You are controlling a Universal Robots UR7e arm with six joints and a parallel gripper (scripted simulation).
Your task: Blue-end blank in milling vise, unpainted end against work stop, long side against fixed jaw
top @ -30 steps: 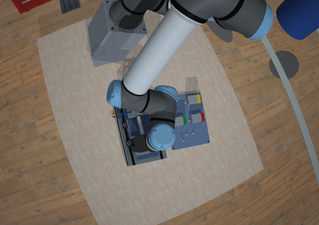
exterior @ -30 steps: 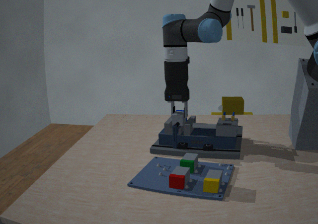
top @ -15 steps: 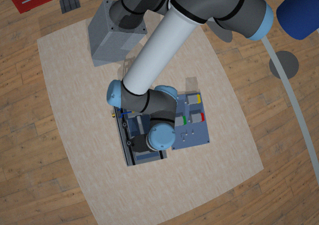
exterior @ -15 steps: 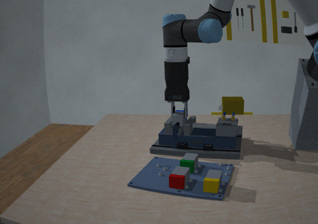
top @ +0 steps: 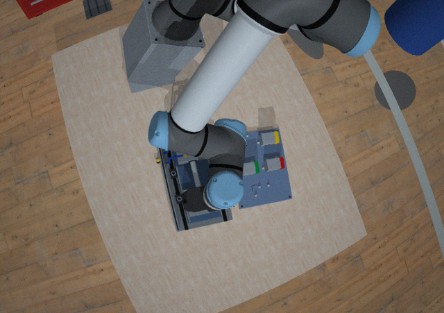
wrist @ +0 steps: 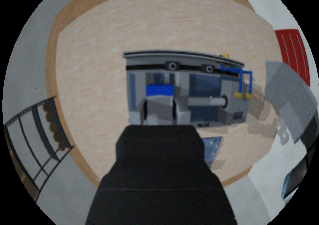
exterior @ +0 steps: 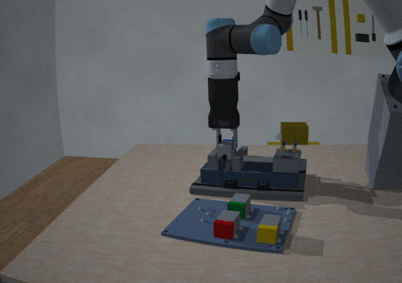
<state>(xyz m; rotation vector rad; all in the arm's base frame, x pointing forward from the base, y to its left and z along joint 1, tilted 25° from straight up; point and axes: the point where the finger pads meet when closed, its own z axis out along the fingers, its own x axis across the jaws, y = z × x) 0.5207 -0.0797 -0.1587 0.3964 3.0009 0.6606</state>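
Note:
My gripper (exterior: 226, 140) points straight down over the left part of the milling vise (exterior: 251, 171) and is shut on the grey blank with the blue end (exterior: 227, 146). The blank sits low between the jaws; its blue end shows in the wrist view (wrist: 159, 92). The fixed jaw (exterior: 215, 158) is the left end block. The block with blue hoses (exterior: 287, 160) is at the right. The work stop rod (exterior: 223, 157) stands at the vise's near side. In the top view my wrist (top: 224, 189) hides the blank and the fingers.
The blue plate (exterior: 228, 223) lies in front of the vise with three blanks: green end (exterior: 239, 204), red end (exterior: 226, 224), yellow end (exterior: 269, 228). One nest with pins at its left is empty (exterior: 207, 212). A grey pedestal (exterior: 384, 133) stands at the right, a yellow box (exterior: 293, 132) behind.

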